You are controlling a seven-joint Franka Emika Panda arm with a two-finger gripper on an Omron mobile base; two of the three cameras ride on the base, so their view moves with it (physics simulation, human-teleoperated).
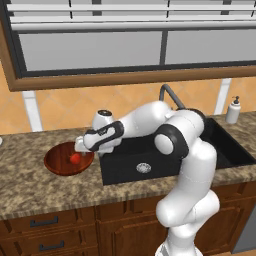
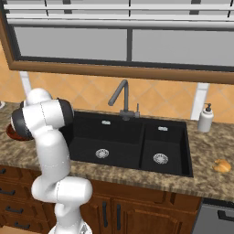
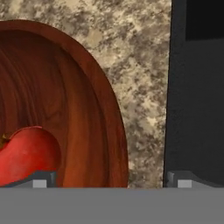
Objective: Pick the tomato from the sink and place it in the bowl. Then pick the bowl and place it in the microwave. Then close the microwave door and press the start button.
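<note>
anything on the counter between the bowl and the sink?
Nothing: in the hand view, just a bare strip of speckled counter separates the bowl from the sink edge. The tomato already sits inside the bowl.

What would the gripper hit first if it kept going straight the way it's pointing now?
Probably the bowl: its right rim lies between the open fingers of the gripper, with the tomato by the left fingertip. Depth is hard to judge.

Your arm (image 1: 187, 165) rises from the base, folds at a dark elbow joint and reaches out low to its left, forearm nearly level. The wrist bends the hand downward. Your gripper (image 3: 109, 179) hangs with its jaws spread wide, both dark fingertips (image 3: 41, 179) well apart and the bowl's right rim between them.
</note>
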